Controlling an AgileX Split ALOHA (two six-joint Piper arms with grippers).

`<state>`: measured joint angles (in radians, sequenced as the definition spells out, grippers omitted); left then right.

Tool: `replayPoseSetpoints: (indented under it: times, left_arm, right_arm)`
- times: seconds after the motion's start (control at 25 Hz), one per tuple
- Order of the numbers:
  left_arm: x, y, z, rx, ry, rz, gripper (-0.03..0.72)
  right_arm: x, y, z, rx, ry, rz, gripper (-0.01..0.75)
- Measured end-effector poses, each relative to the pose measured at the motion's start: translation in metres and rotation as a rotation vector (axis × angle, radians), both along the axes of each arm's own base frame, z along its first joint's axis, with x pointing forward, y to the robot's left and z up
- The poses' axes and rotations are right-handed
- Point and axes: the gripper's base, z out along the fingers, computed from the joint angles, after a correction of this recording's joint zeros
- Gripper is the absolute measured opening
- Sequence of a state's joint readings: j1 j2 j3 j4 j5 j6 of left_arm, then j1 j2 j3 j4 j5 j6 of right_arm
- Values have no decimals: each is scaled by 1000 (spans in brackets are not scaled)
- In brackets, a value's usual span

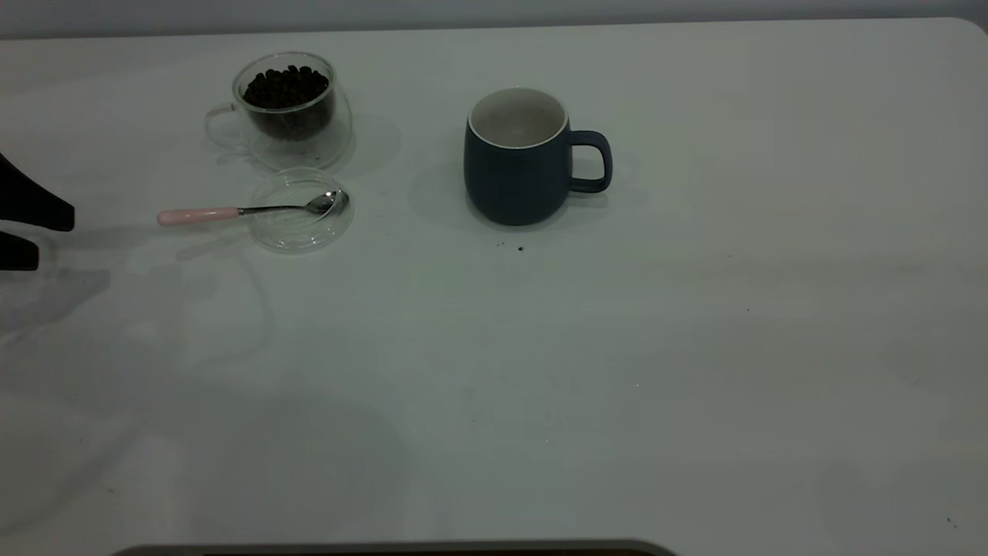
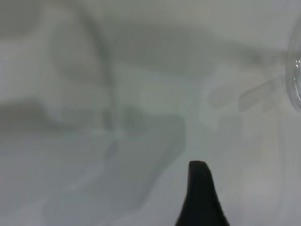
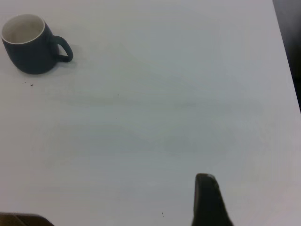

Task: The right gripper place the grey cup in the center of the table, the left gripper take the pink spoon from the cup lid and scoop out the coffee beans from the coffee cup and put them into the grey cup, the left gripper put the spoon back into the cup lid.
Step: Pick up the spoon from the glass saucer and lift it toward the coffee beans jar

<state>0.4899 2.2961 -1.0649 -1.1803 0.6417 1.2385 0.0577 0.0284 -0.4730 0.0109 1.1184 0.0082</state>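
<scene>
1. Resting across the cup lid (image 1: 299,220) near the table's (image 1: 695,347) left edge, your pink spoon (image 1: 231,211) lay free, beside the coffee cup (image 1: 287,108).
2. Your grey cup (image 1: 519,158) stood toward the far edge, specks (image 1: 513,247) before it.
3. Your left gripper (image 1: 19,232) gaped empty at the left edge; the right's opening couldn't be told.

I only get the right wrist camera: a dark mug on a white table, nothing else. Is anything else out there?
Observer: Yes. In the outside view, left of the mug, stands a glass cup holding coffee beans.
Operator: Any spoon to scoop with?
Observer: A pink-handled spoon lies in front of the glass cup, its bowl resting on a clear lid.
Operator: And the other claw?
Observer: The left claw sits at that view's left edge, open, apart from the spoon's handle.
</scene>
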Motion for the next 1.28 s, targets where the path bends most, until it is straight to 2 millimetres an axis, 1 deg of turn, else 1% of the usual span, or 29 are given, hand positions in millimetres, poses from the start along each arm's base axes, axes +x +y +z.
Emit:
replayPoseSetpoints:
  times: [0.16,0.32,0.48,0.56,0.76,0.88,1.28]
  left_arm:
    - [5,-3,2,-12,-37,21,617]
    - [14,-14,1,-43,-95,30,624]
    - [18,-33,-6,-59,-106,-21,624]
    - [19,-40,-11,-67,-97,-24,624]
    - [17,-48,-28,-103,-56,9,622]
    - [17,-56,-36,-134,-40,24,616]
    - [17,-63,-46,-194,-53,31,595]
  right_arm:
    - [0,0,0,0,0,0,489]
    - [0,0,0,0,0,0,488]
    - [0,0,0,0,0,0,488]
    - [0,0,0,1,0,-1,488]
    - [0,0,0,1,0,-1,488]
    - [0,0,0,1,0,-1,488]
    - [0,0,0,1,1,-1,488]
